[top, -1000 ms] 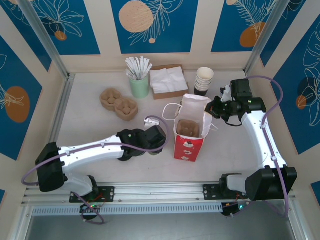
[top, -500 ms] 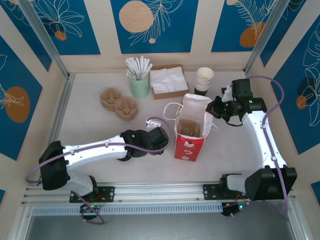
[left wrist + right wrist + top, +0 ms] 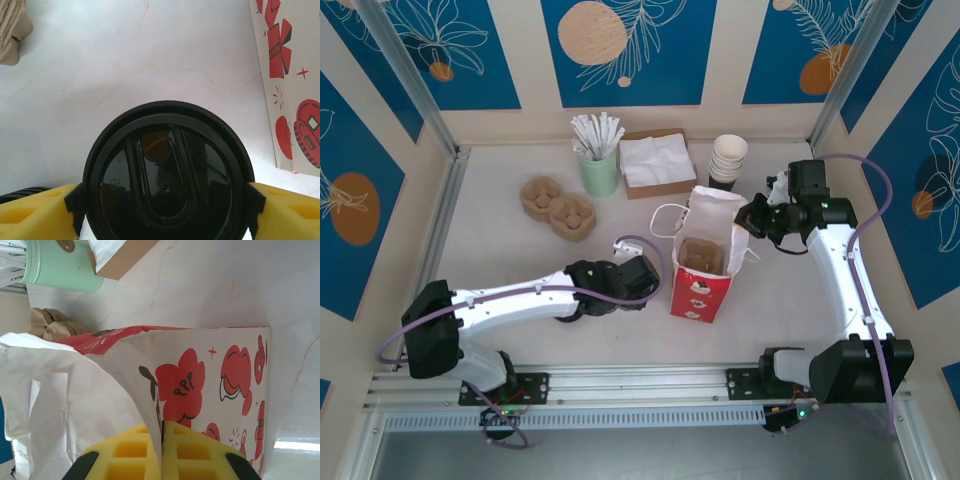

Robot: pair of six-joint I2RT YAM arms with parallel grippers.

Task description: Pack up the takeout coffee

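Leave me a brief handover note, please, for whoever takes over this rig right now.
Left hand: shut on the takeout coffee, with fingers either side of its black lid, outside the paper bag.
Right hand: shut on the bag's rim, holding its mouth open.
Done: coffee gripped; bag open, with a cardboard cup carrier inside.
Left: probably lift the coffee over the rim, lower it into the carrier, then release both hands.

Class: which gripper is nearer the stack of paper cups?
Right. The right gripper pinches the paper bag close beside the cup stack; the left gripper grips the takeout coffee beyond the bag.
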